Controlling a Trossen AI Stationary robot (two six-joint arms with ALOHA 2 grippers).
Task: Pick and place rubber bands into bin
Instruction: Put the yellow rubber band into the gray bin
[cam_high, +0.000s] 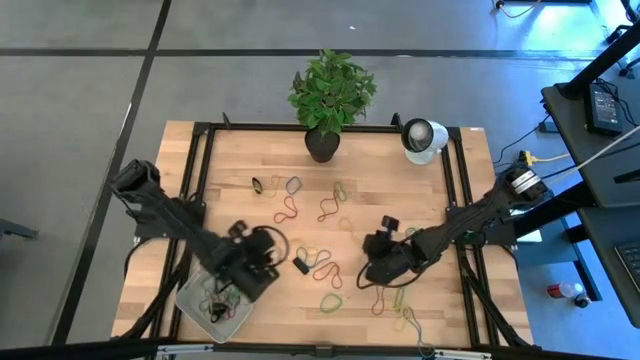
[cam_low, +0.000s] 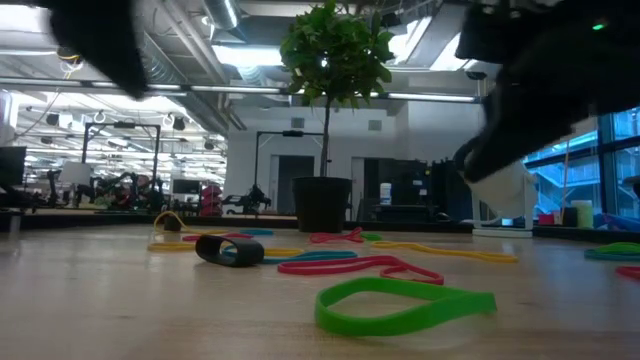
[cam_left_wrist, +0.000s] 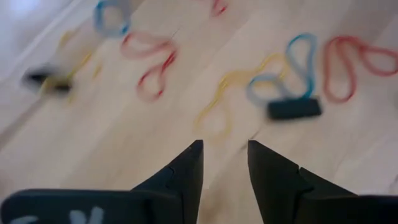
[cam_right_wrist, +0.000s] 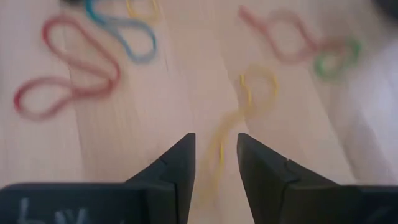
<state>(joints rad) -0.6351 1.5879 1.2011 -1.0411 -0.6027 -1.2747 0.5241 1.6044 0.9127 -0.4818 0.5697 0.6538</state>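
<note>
Rubber bands (cam_high: 328, 211) are seen scattered as thin floppy loops over the pale wooden table (cam_high: 240, 210), and some are held in the translucent rounded bin (cam_high: 192, 296) at its near left corner. The left gripper (cam_left_wrist: 224, 163) is poised just beside that bin, its dark tapered fingers parted with nothing between them. The right gripper (cam_right_wrist: 216, 155) is lowered near a yellow band (cam_right_wrist: 254, 93), fingers likewise parted and empty. A small black block (cam_high: 300, 266) is seen between them.
</note>
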